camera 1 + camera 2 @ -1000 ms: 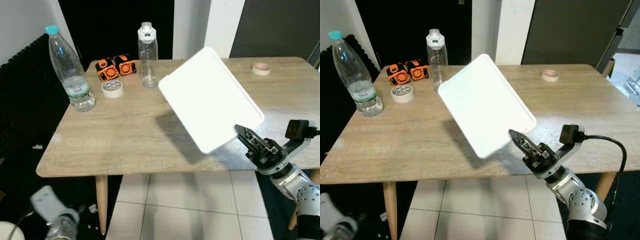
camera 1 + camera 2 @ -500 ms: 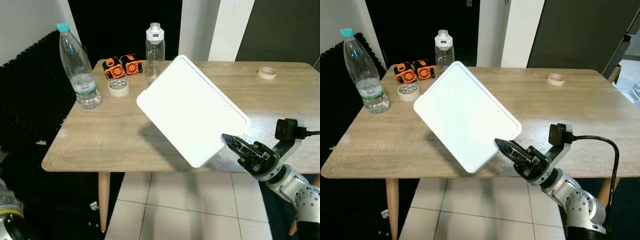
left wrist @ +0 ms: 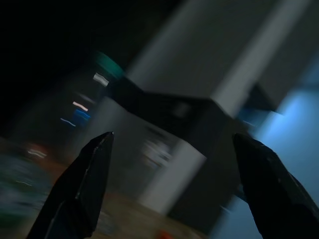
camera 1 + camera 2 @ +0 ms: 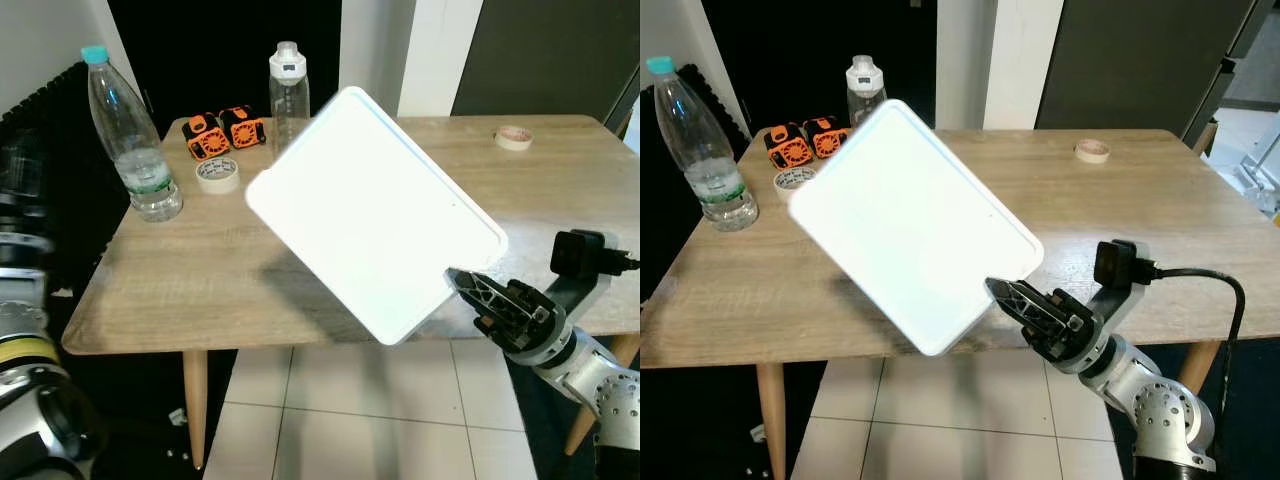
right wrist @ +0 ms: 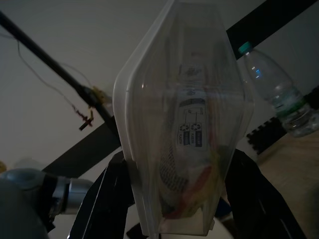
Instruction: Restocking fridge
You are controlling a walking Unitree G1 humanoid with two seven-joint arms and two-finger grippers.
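White plastic container [image 4: 375, 225] is pinched at its near-right short side by my right gripper [image 4: 470, 290], long axis running far-left.

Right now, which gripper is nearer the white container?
Right. The right gripper is clamped on the white container's near short side, holding it tilted above the table. The left gripper is open and off the container; its arm is swinging up beside the table's left edge.
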